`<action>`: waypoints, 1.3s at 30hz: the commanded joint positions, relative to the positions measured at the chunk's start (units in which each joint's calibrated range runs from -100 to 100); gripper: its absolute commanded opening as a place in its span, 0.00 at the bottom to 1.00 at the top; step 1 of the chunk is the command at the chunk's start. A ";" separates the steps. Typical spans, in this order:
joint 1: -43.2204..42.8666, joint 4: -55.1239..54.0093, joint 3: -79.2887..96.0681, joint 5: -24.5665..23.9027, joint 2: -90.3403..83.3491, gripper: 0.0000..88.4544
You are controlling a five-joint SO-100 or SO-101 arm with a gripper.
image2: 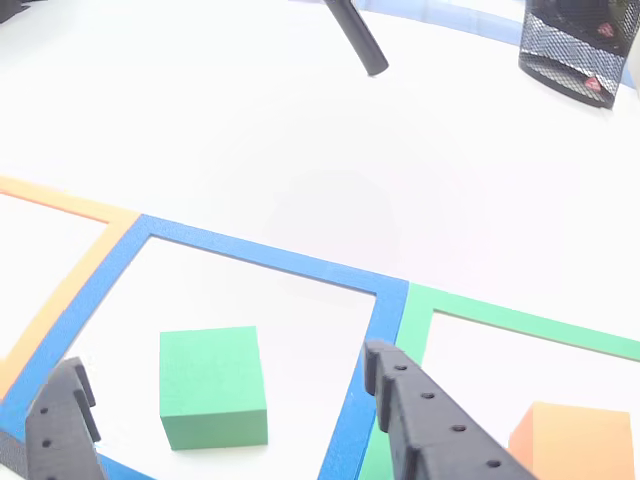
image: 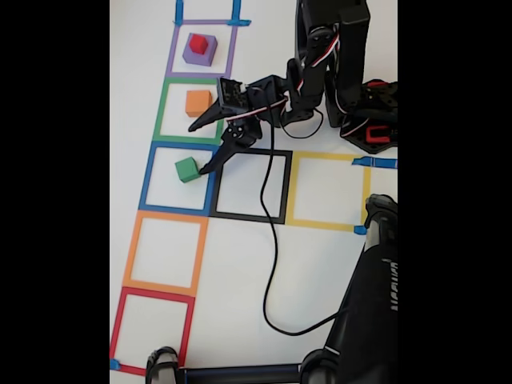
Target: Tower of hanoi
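Observation:
The green block sits in the blue tape square, near its right side. In the green tape square lies the orange block. The red block rests on top of the purple block inside the purple tape square. My gripper is open and reaches left from the arm, one finger over the orange block's lower edge, the other just right of the green block. In the other view the green block lies between my open fingers, with the orange block at the lower right.
Hollow orange, red, black and yellow tape squares hold nothing. A black cable trails across the table. A black stand fills the lower right. In the other view a mesh cup stands far right.

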 commanded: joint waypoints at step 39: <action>-4.44 -16.73 -15.82 0.36 26.77 0.38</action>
